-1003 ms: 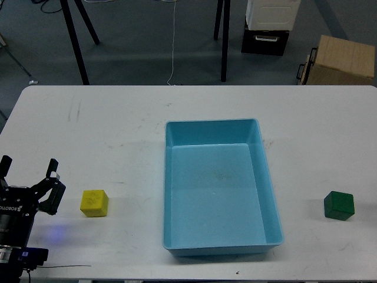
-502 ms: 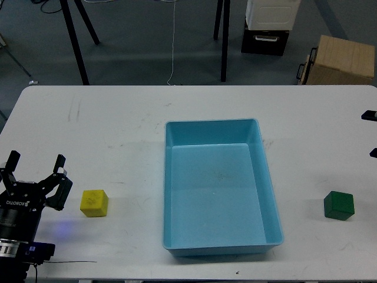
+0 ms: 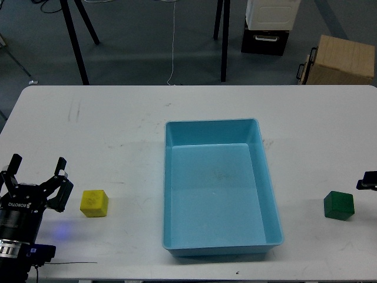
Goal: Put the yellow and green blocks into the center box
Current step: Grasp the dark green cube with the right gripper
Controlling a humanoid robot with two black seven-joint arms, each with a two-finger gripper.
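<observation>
The yellow block [image 3: 94,203] sits on the white table left of the light-blue tray [image 3: 212,134], which is empty. The dark green block [image 3: 339,205] sits on the table right of the tray. My left gripper [image 3: 36,167] is open at the table's left front, just left of the yellow block and not touching it. Only a dark tip of my right gripper [image 3: 368,180] shows at the right edge, just above and right of the green block; its fingers cannot be told apart.
A tan cardboard box [image 3: 340,60] and a black-and-white crate [image 3: 269,26] stand on the floor behind the table. Black stand legs [image 3: 75,41] are also behind it.
My left gripper has shifted slightly right toward the yellow block. The right gripper's tip has come into view and dropped from the upper right edge to beside the green block.
</observation>
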